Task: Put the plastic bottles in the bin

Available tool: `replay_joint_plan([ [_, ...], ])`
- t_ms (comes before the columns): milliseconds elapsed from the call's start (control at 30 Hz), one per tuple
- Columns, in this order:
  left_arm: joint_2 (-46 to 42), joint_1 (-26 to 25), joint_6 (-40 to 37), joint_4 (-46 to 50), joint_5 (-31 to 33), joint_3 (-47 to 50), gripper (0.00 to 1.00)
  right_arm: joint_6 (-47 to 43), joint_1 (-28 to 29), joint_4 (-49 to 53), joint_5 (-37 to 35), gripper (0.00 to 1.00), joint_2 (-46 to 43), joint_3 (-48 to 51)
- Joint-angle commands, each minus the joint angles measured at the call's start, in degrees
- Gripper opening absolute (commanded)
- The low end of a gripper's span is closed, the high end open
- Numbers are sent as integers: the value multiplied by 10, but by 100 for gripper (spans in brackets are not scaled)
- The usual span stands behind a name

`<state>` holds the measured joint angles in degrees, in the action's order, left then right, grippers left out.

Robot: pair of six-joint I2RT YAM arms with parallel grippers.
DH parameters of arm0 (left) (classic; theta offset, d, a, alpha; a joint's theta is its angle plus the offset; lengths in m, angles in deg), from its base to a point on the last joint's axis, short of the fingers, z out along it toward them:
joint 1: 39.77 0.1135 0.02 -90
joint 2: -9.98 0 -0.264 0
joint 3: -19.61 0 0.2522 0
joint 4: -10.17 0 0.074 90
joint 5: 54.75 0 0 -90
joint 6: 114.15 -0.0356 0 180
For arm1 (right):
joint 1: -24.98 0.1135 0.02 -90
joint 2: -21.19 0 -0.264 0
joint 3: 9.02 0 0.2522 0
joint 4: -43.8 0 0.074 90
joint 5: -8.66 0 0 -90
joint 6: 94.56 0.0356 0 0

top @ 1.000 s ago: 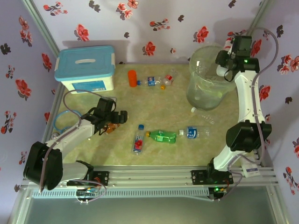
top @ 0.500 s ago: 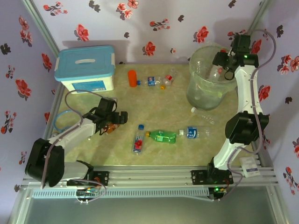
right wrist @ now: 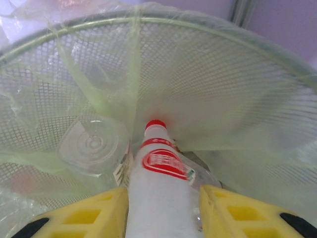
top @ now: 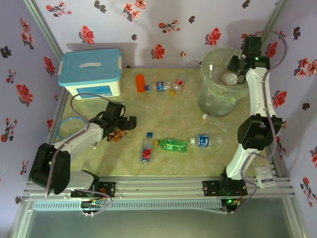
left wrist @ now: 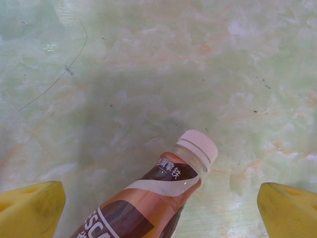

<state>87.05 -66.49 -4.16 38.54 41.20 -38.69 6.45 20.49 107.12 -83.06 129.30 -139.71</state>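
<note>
My right gripper point(top: 234, 73) hangs over the pale-green bin point(top: 212, 103), shut on a white bottle point(right wrist: 158, 183) with a red cap that points down into the bin's mesh wall point(right wrist: 223, 89). A clear bottle point(right wrist: 94, 144) lies inside. My left gripper point(top: 119, 128) is low over the table and open, its yellow fingers point(left wrist: 32, 208) wide on either side of a brown coffee bottle point(left wrist: 148, 198) with a white cap. An orange bottle point(top: 140, 83), two clear ones point(top: 159, 87), a green one point(top: 172, 145) and several others lie on the table.
The blue-lidded white box point(top: 90, 73) stands at the back left. A blue cable loop point(top: 67, 129) lies by the left edge. A clear bottle point(top: 215, 121) rests against the bin's foot. Metal rails run along the front edge.
My right gripper has moved lower at the bin with the white bottle. My left gripper has stayed almost still.
</note>
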Motion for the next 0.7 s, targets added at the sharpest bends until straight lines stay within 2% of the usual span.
replay_joint_plan([
  [0,5,4,4,-1,-4,-15,100,-6,16,-9,-8,42,22,-27],
  [133,6,4,4,-2,-4,-13,100,-7,21,-15,-9,35,25,-22],
  [433,9,4,7,-7,-5,-8,100,-25,16,76,-63,32,110,-94],
  [667,-2,4,5,-3,-1,-2,100,-23,24,41,-62,32,42,-78],
])
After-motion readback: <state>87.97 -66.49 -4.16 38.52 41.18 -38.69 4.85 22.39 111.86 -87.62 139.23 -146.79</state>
